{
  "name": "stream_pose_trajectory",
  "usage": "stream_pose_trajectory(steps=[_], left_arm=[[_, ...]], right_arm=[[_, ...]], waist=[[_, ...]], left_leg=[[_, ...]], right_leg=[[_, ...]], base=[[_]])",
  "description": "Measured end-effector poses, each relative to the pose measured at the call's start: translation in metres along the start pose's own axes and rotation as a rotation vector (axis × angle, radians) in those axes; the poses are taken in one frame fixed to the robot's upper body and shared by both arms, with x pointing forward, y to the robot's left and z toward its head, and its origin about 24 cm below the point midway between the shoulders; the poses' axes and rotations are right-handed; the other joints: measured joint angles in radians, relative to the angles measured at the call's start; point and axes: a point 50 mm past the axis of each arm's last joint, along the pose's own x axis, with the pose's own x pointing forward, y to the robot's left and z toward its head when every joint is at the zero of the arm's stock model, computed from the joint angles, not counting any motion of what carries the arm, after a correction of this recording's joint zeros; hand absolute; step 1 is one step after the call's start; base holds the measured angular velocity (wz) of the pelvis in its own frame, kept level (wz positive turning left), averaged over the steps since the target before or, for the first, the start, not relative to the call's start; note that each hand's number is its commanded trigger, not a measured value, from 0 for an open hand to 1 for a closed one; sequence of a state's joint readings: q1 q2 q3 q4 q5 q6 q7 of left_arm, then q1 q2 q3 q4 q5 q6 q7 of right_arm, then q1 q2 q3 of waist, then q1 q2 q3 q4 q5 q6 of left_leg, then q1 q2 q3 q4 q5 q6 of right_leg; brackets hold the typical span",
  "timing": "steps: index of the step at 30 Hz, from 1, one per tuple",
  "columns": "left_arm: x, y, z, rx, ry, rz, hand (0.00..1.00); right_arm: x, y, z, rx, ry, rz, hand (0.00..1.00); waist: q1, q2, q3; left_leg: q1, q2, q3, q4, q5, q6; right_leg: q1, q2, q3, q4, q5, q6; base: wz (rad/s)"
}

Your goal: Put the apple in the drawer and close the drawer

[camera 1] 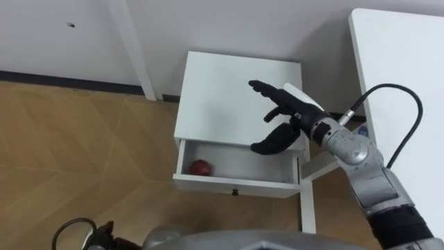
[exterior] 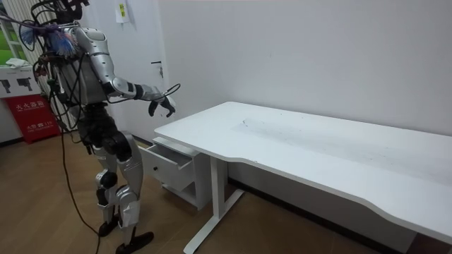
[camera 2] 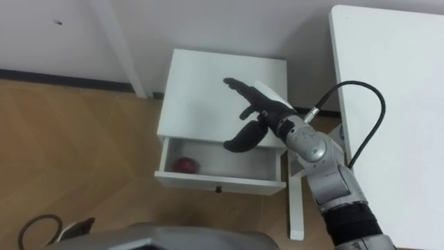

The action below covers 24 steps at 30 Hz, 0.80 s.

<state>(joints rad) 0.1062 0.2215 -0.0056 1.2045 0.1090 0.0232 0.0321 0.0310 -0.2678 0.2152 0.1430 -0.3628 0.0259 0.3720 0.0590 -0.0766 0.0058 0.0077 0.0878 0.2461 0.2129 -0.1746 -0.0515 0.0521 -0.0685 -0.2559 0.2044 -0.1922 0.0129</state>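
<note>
Since the apple (camera 1: 200, 167) already lies in the drawer (camera 1: 208, 184), stage: the putting looks done and the closing is left.
Apple: in the drawer's left front corner, close behind the front panel, seemingly lower than the drawer's rim.
Drawer: pulled well out of the small white cabinet (camera 1: 222, 90), with its knob (camera 1: 235, 192) at the middle of the front panel.
Right hand (camera 1: 295, 114): fingers straight and spread, thumb hanging apart below them, nothing in it. It hovers over the drawer's right rear corner, and the room view shows it raised well above the drawer.
Left hand (camera 1: 97, 237): low and well to the left of the drawer. Whether it holds anything cannot be told.
Risk, skewed push: the hand is toward the drawer's right side, so a push there and not near the knob could twist the drawer and jam it.
Risk, pinch: fingers hooked over the drawer's front rim could be caught under the cabinet top as it shuts.
Risk, apple: a hard shove would likely send it rolling and knocking about inside the drawer.
Risk, cabinet: it looks light, so a heavy push on the drawer could slide it back toward the wall.
Risk, collision: the desk (camera 1: 402, 69) and its leg (camera 1: 306, 201) stand just right of the drawer, and the forearm could strike them on its way down.
Risk, reach: the drawer front sits low for a standing robot, so the hand may fall short or slip off it.
</note>
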Motion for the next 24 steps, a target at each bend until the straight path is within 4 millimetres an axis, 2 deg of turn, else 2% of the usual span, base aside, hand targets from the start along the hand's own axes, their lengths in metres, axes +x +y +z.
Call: stream_pose_trajectory(steps=[5, 8, 14, 17, 18, 20, 22, 24], left_arm=[[0.000, 0.000, 0.000, -0.001, 0.000, 0.001, 0.00], [0.000, 0.000, -0.001, -0.001, 0.003, 0.006, 0.00], [-0.001, -0.001, -0.005, -0.012, 0.008, 0.020, 0.00], [-0.001, -0.004, -0.008, -0.035, 0.020, 0.017, 0.00], [-0.001, -0.004, -0.009, -0.042, 0.022, 0.018, 0.00], [-0.003, -0.005, -0.016, -0.052, 0.037, 0.020, 0.00], [-0.004, -0.006, -0.022, -0.067, 0.052, 0.021, 0.00], [-0.005, -0.006, -0.026, -0.074, 0.064, 0.035, 0.00]], right_arm=[[0.000, 0.001, -0.002, 0.006, 0.013, 0.002, 0.00], [-0.003, 0.007, -0.012, 0.025, 0.052, 0.016, 0.00], [-0.012, 0.034, -0.065, 0.130, 0.270, 0.070, 0.00], [-0.031, 0.051, -0.106, 0.236, 0.436, 0.043, 0.00], [-0.035, 0.054, -0.113, 0.254, 0.470, 0.034, 0.00], [-0.052, 0.065, -0.138, 0.321, 0.592, 0.009, 0.00], [-0.065, 0.074, -0.151, 0.356, 0.658, -0.010, 0.00], [-0.068, 0.083, -0.155, 0.387, 0.669, -0.016, 0.00]], waist=[[0.000, -0.001, -0.0008], [0.000, -0.003, -0.0014], [-0.006, -0.002, -0.0022], [-0.009, 0.012, -0.0019], [-0.010, 0.012, -0.0025], [-0.026, 0.017, -0.0064], [-0.030, 0.021, -0.0100], [-0.039, 0.020, -0.0095]], left_leg=[[0.001, 0.000, 0.000, 0.000, 0.000, 0.000], [0.002, 0.000, -0.001, 0.000, 0.000, 0.000], [0.001, 0.000, -0.007, 0.001, 0.000, 0.000], [0.004, -0.003, -0.008, 0.001, -0.002, 0.003], [0.004, -0.003, -0.008, 0.001, -0.002, 0.003], [0.005, -0.006, -0.008, -0.001, -0.002, 0.004], [0.005, -0.007, -0.007, 0.000, -0.002, 0.005], [0.012, -0.008, -0.007, -0.001, -0.003, 0.005]], right_leg=[[0.001, 0.000, 0.000, -0.001, 0.000, 0.000], [0.003, 0.000, 0.000, -0.002, 0.000, 0.000], [0.007, -0.002, -0.006, -0.001, 0.000, 0.000], [0.015, -0.004, -0.009, -0.004, 0.000, 0.001], [0.015, -0.003, -0.009, -0.004, 0.000, 0.001], [0.017, -0.004, -0.007, -0.008, 0.000, 0.004], [0.022, -0.005, -0.007, -0.016, 0.001, 0.006], [0.022, -0.005, -0.007, -0.020, 0.001, 0.007]], base=[[0.00], [0.00], [0.01], [0.02], [0.00], [0.00], [0.00], [0.02]])
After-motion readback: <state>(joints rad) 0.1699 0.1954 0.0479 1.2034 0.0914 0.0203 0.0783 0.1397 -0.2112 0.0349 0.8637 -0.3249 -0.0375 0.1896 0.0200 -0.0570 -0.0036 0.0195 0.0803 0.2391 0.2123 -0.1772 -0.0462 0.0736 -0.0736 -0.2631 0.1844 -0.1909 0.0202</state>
